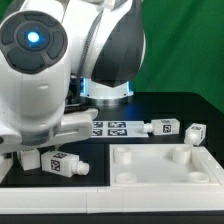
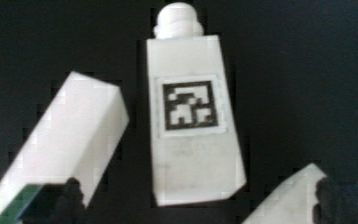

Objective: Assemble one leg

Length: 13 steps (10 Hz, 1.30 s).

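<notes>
In the wrist view a leg (image 2: 190, 110) lies on the black table, a white peg with a square tag on its blocky body and a round stub (image 2: 181, 15) at its far end. A second leg (image 2: 78, 135) lies beside it at an angle. My gripper (image 2: 190, 208) is open above the first leg's blocky end. One fingertip (image 2: 43, 200) sits on each side of that end and neither touches it. In the exterior view these two legs (image 1: 58, 163) lie at the lower left under the arm, which hides the gripper.
The large white tray-like frame (image 1: 165, 165) with round sockets lies at the exterior view's front right. Two more legs (image 1: 160, 127) (image 1: 193, 131) lie behind it. The marker board (image 1: 110, 127) lies in the middle of the table. A green backdrop stands behind.
</notes>
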Tool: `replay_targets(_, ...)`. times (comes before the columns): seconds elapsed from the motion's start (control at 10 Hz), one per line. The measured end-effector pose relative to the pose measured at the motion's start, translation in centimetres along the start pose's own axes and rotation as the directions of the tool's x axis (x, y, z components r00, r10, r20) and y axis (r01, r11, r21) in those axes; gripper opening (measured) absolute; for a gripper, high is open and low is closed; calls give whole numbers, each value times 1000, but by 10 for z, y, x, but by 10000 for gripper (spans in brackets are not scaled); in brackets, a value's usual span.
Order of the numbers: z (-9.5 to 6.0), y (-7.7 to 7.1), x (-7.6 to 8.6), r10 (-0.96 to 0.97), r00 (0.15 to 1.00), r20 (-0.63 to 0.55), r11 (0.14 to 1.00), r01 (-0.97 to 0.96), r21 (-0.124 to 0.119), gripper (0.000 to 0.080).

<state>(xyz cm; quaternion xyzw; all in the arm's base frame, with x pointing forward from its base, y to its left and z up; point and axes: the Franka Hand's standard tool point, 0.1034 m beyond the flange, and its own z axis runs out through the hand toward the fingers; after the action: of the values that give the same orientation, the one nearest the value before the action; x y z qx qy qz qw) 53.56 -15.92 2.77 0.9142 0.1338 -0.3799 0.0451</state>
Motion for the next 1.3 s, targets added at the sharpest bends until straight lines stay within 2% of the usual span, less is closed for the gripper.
replay_targets(0.4, 0, -2, 0, -4, 1000, -5, 1000, 4, -1, 649)
replay_targets(0.5, 4, -14, -4, -8, 1000, -2, 1000, 8, 2, 649)
replay_targets(0.7, 21, -54, -20, -34, 999, 39, 999, 33, 15, 649)
replay_targets(0.9, 38, -90, -28, -66, 997, 44, 998, 66, -2, 649)
replay_targets(1.1, 58, -122, -38, -106, 993, 58, 994, 107, -7, 649)
replay_targets(1.3, 79, -168, -48, -183, 982, 47, 983, 184, -23, 649)
